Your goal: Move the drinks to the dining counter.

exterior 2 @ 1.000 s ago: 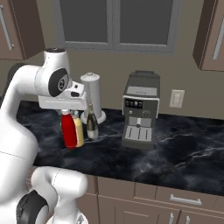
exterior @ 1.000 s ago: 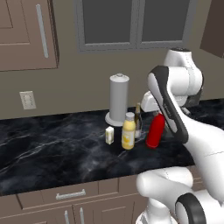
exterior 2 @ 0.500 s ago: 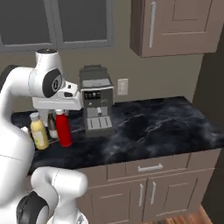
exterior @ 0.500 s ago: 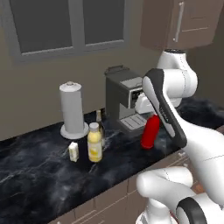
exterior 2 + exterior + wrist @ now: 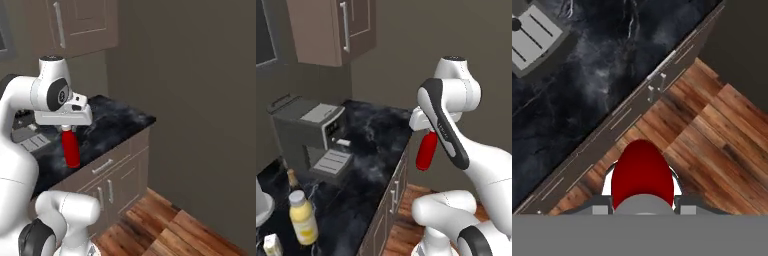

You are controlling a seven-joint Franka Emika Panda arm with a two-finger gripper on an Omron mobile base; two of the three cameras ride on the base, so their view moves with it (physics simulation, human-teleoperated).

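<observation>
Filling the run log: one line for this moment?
phase: carrying | gripper: shut on red bottle | bottle: upright, hanging above wood floor | left on worktop: yellow juice bottle, carton

Base views flank arm; both share worktop (image 5: 371,150); hand view looks down.

The black marble worktop (image 5: 373,145) carries a coffee machine (image 5: 308,135), yellow juice bottle (image 5: 302,217), dark wine bottle (image 5: 292,180) and small carton (image 5: 272,245).

My end effector (image 5: 427,131) grips the red bottle (image 5: 426,151) by its top, hanging upright past the desk (image 5: 371,150) edge; the yellow juice bottle (image 5: 303,223) stands near the coffee machine (image 5: 308,134).
</observation>
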